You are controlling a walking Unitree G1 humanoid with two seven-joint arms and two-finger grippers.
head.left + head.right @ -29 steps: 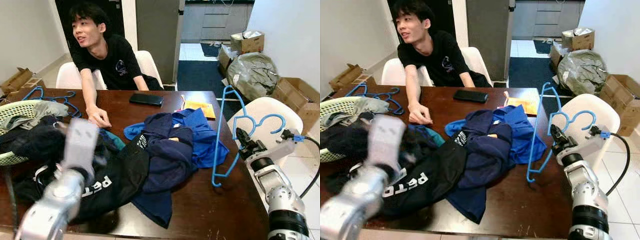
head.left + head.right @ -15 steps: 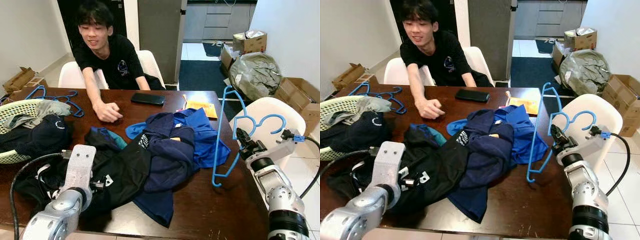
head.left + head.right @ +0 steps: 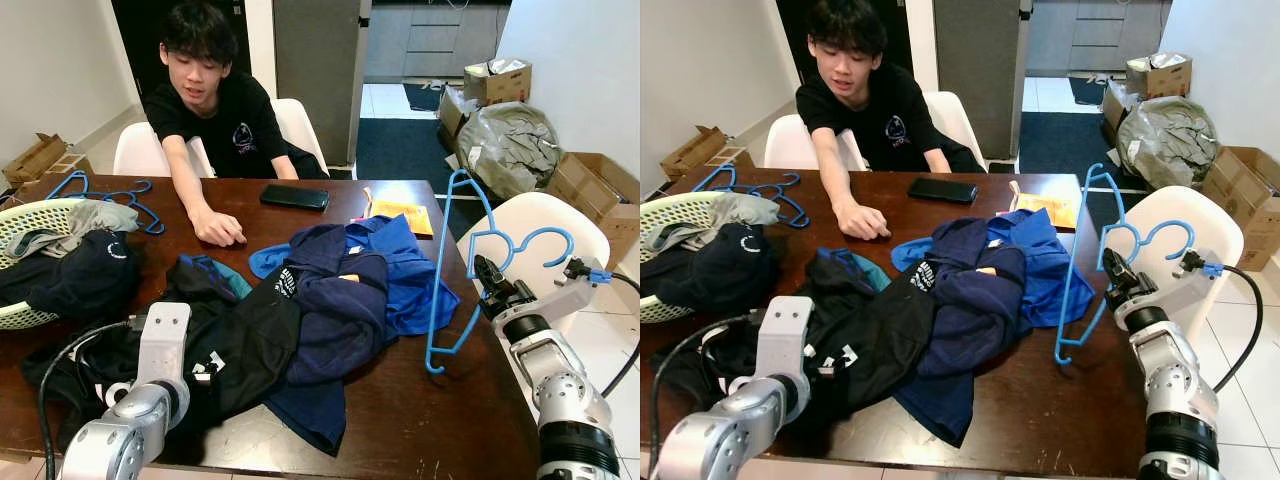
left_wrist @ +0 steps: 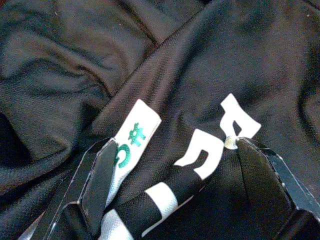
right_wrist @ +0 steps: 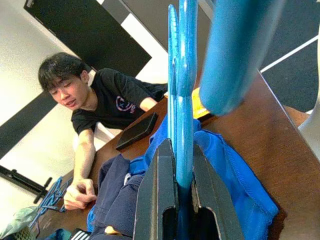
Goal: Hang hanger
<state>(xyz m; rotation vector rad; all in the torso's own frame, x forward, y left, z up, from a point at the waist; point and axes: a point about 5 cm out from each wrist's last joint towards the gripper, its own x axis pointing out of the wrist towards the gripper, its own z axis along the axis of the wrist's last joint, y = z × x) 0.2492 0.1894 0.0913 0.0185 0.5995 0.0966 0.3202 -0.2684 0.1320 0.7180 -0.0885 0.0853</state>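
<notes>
The right gripper point(image 5: 182, 200) clamps a blue hanger point(image 3: 447, 270) upright above the worktop point(image 3: 420, 420) edge, while the left gripper point(image 4: 175, 165), jaws wide, straddles a black garment point(image 4: 200, 75) with partly readable white lettering.

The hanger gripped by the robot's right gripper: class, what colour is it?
Bright blue. The hanger held upright by the right gripper shows best in the left eye view.

At the tabletop's point(image 3: 400, 420) right edge, the right gripper point(image 3: 487, 283) clamps a blue hanger point(image 3: 445, 270) upright. Near the front left corner, the left gripper point(image 3: 200, 372) rests on a black garment point(image 3: 250, 335).
</notes>
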